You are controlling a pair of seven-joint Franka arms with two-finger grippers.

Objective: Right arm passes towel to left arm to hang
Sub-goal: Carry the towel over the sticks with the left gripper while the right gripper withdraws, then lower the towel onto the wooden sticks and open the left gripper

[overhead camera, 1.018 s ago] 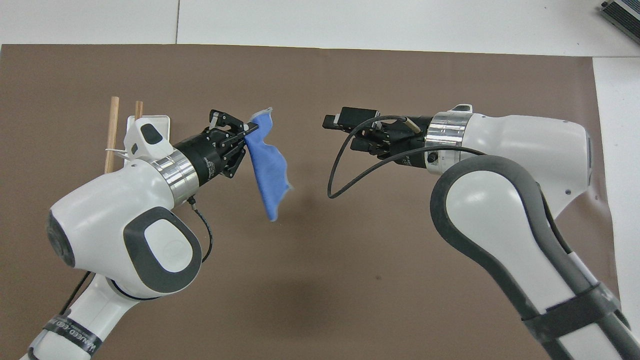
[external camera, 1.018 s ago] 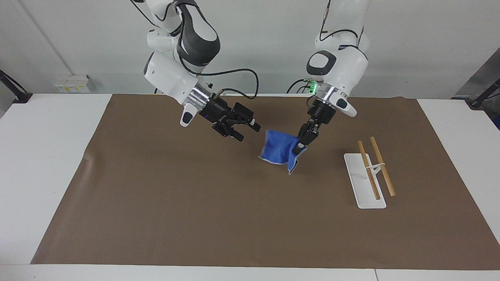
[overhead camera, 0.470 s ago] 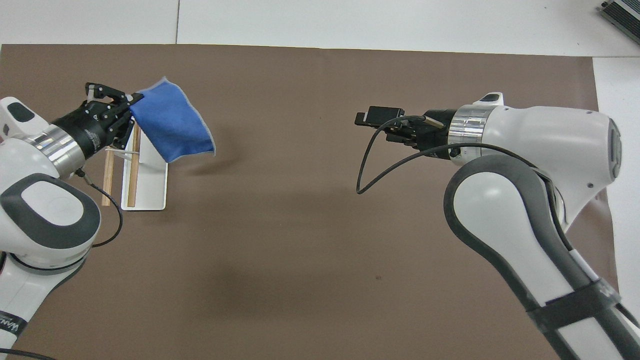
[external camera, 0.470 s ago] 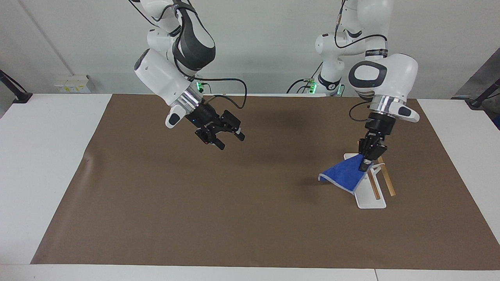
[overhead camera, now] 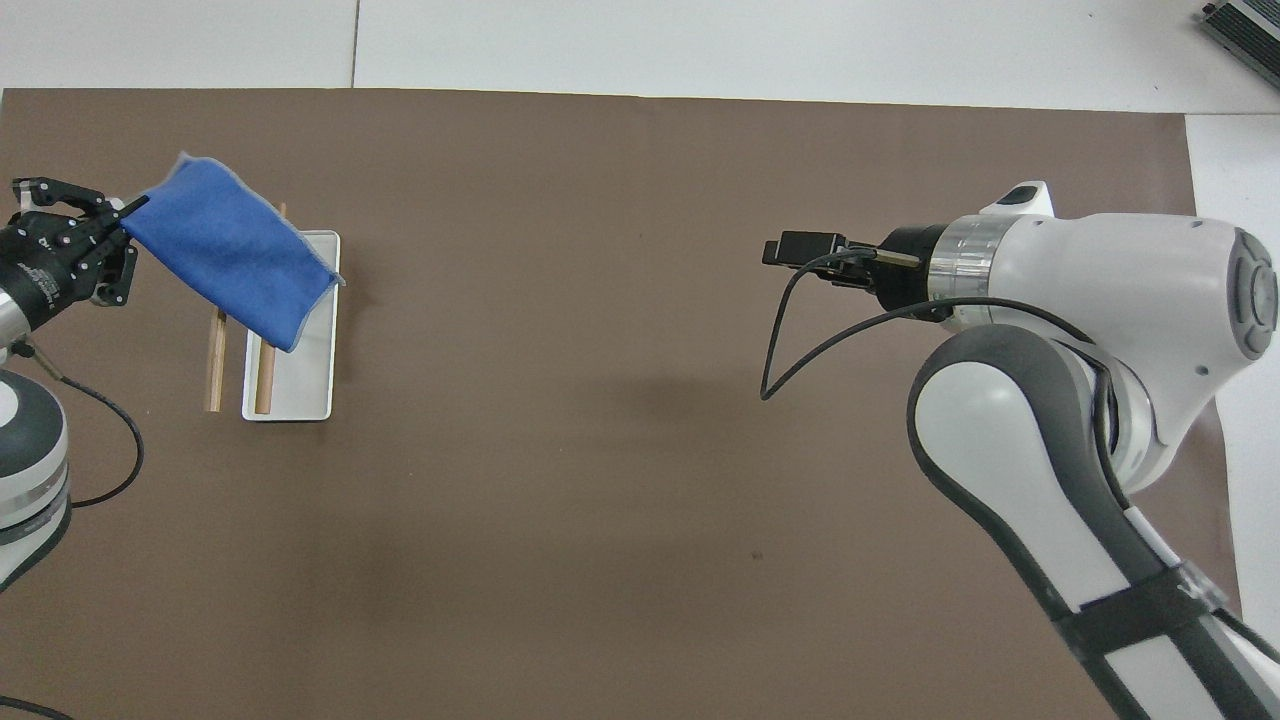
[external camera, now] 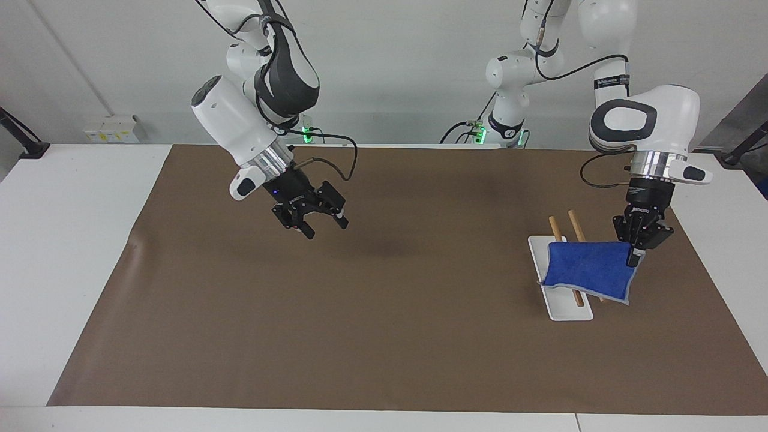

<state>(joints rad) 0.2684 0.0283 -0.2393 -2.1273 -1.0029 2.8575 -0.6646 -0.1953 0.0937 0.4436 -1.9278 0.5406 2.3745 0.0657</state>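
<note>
My left claw (external camera: 633, 259) is pinching one corner of the blue towel (external camera: 591, 271), fingertips pressed together on the cloth, hanging in the air over the rack (external camera: 558, 282) at the left arm's end of the surface (external camera: 54, 252). In the facing view the towel is spreading out from the claw toward 9 o'clock, draping across the two wooden rods (external camera: 570, 223) of the rack; whether the cloth is already resting on the rods or just hovering over them I cannot tell. In the overhead view the towel (overhead camera: 225, 250) is sitting at about 3 o'clock from that claw (overhead camera: 128, 208), covering the rods' ends farther from the robots and part of the white base plate (overhead camera: 312, 390); the rods' nearer ends are sticking out from under it at 6 o'clock. My right claw (external camera: 321, 224) is spread wide and holding nothing, hanging over bare brown mat (external camera: 372, 336) toward the right arm's end, well apart from towel and rack. In the facing view it's angling down toward roughly 5 o'clock with the small blue light on its mount showing. In the overhead view the right claw (overhead camera: 792, 250) is pointing toward 9 o'clock, a black cable (overhead camera: 800, 330) looping off the wrist. Right arm is moving.
</note>
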